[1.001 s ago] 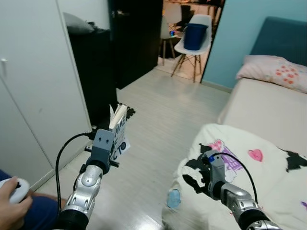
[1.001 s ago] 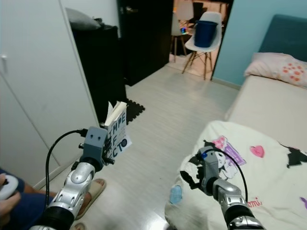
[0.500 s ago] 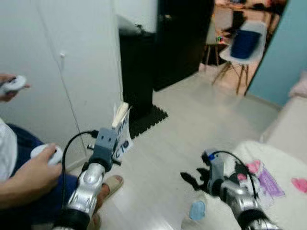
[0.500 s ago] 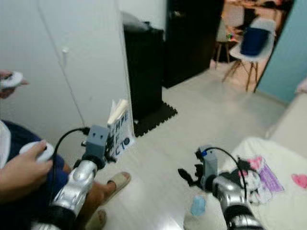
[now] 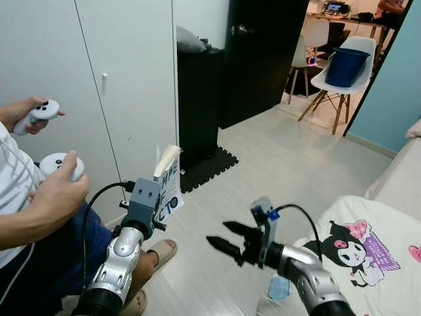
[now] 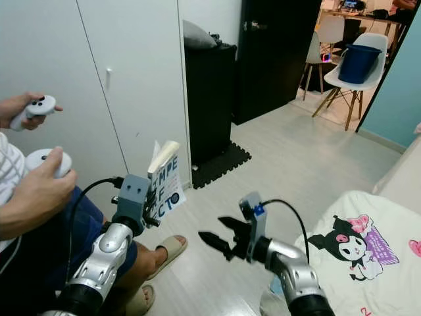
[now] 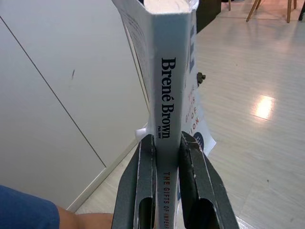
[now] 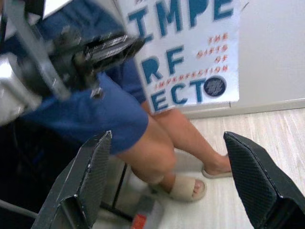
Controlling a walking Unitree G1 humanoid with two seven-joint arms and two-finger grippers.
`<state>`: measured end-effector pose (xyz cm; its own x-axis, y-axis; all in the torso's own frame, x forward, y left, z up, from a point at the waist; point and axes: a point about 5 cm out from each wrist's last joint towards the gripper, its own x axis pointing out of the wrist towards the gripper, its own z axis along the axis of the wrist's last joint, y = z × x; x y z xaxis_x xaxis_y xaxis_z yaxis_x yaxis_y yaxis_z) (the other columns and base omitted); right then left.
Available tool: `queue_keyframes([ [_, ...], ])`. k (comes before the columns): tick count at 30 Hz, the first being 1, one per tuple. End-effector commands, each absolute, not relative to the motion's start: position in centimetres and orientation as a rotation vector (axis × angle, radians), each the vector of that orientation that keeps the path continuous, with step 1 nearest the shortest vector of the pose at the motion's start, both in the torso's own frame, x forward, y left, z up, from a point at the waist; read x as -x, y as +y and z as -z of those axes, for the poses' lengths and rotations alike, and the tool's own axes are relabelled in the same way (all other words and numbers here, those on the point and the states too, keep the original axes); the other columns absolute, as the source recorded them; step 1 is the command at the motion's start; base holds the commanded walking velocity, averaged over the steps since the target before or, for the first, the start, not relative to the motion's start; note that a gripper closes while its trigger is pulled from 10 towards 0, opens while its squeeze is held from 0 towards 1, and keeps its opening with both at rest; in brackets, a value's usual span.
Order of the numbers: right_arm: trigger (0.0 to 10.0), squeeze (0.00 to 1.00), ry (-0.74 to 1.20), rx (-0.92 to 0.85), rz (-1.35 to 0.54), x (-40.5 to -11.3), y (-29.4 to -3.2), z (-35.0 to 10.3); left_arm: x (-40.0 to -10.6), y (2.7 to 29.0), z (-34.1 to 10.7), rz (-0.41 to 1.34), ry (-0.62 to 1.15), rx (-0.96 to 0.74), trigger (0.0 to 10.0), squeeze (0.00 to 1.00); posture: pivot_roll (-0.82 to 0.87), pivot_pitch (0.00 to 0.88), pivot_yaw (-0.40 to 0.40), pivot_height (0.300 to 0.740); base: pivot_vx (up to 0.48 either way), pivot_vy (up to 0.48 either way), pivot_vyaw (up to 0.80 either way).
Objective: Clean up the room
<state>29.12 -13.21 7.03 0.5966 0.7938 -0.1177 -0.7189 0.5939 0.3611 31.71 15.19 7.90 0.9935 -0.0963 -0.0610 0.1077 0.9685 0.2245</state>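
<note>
A white paperback book (image 5: 168,186) with blue lettering stands upright in my left gripper (image 5: 155,209), which is shut on its lower spine (image 7: 167,157). The spine reads an author's name and the cover (image 8: 190,47) faces my right side. My right gripper (image 5: 229,238) hangs open in front of me, well above the floor, its two black fingers (image 8: 90,176) pointing left toward the book and apart from it.
A seated person (image 5: 39,197) holds two white controllers at my left, a sandalled foot (image 5: 161,250) on the floor. White wardrobe doors (image 5: 125,79), a black cabinet (image 5: 197,99) and a dark open door stand ahead. A bed (image 5: 375,243) with a cartoon blanket lies at right.
The camera has swung left, bringing the wardrobe and the person into view. My right gripper has come off the blanket, swung left and stayed open. The book stays held in my left gripper.
</note>
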Motion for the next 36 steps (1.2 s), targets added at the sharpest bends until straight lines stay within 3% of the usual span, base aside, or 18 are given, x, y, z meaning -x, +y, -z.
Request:
queue_keyframes([
  [1, 10.0, 0.0, 0.258, -0.316, -0.871, -29.6, -13.3, -7.6, -32.1, 14.6, -9.1, 0.12, -0.011, -0.235, 10.0, 0.0, -0.01, 0.0, -0.065, 0.74, 0.0, 0.0, 0.0],
  [25, 10.0, 0.0, 0.131, -0.4, -0.584, -31.8, -15.2, -10.0, -31.9, 14.5, -9.0, 0.125, -0.017, -0.252, 10.0, 0.0, 0.0, 0.0, -0.07, 0.74, 0.0, 0.0, 0.0],
  [36, 10.0, 0.0, 0.105, -0.423, -0.543, -31.9, -15.5, -10.3, -31.9, 14.5, -9.0, 0.129, -0.017, -0.259, 10.0, 0.0, 0.0, 0.0, -0.072, 0.74, 0.264, 0.0, 0.0],
])
